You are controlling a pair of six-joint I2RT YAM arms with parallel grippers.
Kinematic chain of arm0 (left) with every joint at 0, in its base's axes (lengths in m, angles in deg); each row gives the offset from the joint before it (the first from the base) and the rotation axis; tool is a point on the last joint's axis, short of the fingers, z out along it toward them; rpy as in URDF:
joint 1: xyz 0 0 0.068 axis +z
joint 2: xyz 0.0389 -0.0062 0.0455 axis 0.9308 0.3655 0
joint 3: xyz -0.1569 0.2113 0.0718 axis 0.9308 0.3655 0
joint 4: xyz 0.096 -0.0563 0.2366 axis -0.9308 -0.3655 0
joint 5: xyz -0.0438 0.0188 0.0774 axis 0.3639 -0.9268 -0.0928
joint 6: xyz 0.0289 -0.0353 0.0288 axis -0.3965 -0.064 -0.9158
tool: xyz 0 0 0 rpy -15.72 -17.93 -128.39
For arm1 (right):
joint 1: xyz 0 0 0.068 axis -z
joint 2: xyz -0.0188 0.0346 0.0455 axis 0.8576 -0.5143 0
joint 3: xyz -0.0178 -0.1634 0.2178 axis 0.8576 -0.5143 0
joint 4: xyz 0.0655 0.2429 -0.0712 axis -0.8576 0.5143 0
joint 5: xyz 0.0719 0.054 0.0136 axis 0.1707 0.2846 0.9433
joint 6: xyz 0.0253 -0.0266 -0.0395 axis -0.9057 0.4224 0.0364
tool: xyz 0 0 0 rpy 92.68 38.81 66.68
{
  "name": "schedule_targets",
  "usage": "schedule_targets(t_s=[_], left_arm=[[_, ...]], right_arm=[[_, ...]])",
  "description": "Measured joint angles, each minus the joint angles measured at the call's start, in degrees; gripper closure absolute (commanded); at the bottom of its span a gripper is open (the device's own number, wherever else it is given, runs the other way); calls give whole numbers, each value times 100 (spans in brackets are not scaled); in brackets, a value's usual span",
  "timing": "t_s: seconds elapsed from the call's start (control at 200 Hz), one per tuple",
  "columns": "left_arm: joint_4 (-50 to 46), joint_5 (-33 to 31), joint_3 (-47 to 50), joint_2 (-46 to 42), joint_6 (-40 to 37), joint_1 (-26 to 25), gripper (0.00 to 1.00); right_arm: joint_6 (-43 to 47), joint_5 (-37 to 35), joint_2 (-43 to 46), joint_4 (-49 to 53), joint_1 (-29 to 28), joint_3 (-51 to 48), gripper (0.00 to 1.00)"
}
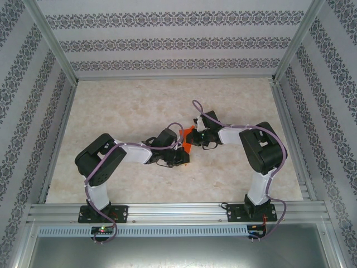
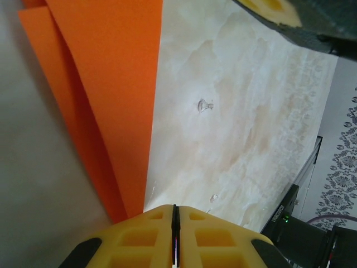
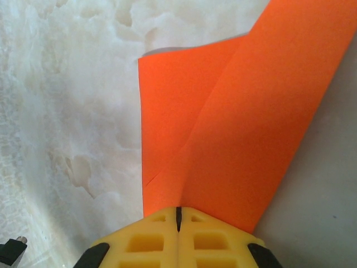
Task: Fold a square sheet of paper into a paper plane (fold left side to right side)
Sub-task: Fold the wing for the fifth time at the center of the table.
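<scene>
**Folded orange sheet sits between two pincers at mid-bench**

The square sheet of paper point(image 1: 187, 135) is about the middle of the bench point(image 1: 122, 106), well apart from every edge. It is doubled over: the right wrist view shows two orange layers overlapping, with one edge curling up off the marbled surface. The right pincer point(image 3: 178, 211) has its yellow fingers pressed together, tips touching the sheet's near edge; whether a layer is nipped between them cannot be told. The left pincer point(image 2: 174, 207) is slightly open, and a narrow point of the sheet runs to just beside its tips. The two arms reach in from either side and meet at the paper.
</scene>
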Motion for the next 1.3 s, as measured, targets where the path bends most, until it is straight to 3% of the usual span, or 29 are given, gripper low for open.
schedule_targets(t_s=[0.759, 1.304], left_arm=[[925, -116, 605, -24, 365, 0, 90], [369, 57, 446, -726, 181, 24, 91]], right_arm=[[286, -208, -28, 719, 0, 339, 100], [286, -227, -52, 817, 0, 404, 100]])
